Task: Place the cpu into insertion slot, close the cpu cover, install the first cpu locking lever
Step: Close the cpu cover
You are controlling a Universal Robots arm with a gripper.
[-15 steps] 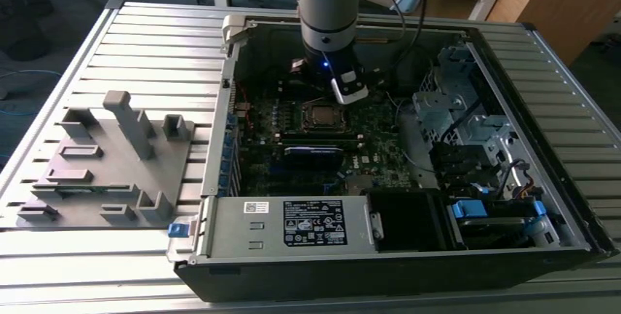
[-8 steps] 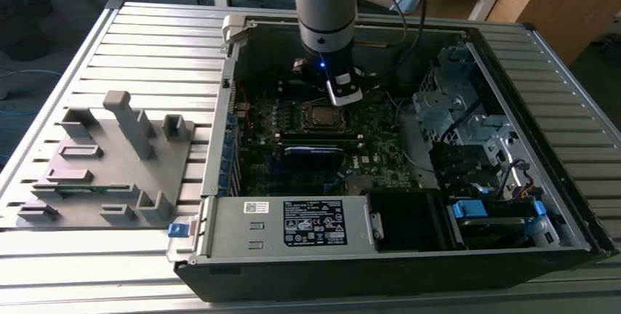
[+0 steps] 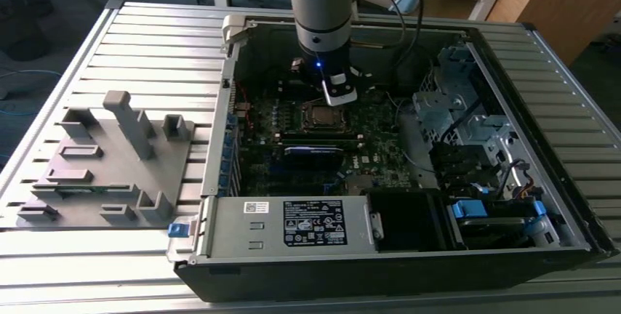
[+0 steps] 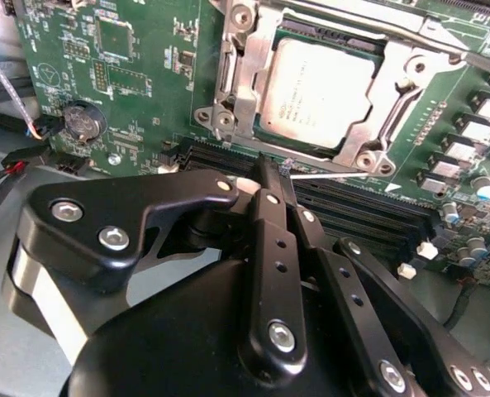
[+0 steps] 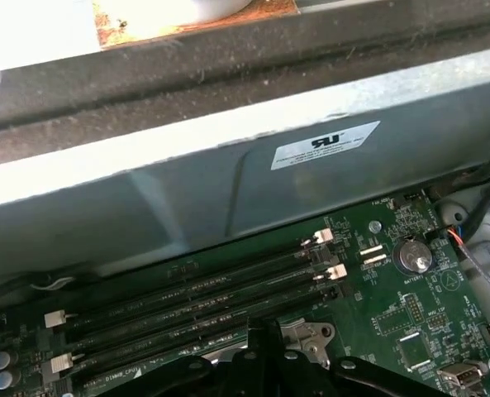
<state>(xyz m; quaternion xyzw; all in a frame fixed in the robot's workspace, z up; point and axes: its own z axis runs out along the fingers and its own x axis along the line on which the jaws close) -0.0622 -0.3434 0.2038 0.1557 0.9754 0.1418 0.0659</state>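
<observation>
Silver-grey square metal cpu [image 4: 315, 91] lies flat, top face up, inside the thin silver metal cpu cover [image 4: 243, 87], which is lowered around it. Black gripper [image 4: 275, 168], jaws pressed together on nothing, hovers just beside that cover.

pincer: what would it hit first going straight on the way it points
Probably the black memory slots beside the cpu cover, just ahead of the pincer in the second wrist view; depth is unclear.
</observation>
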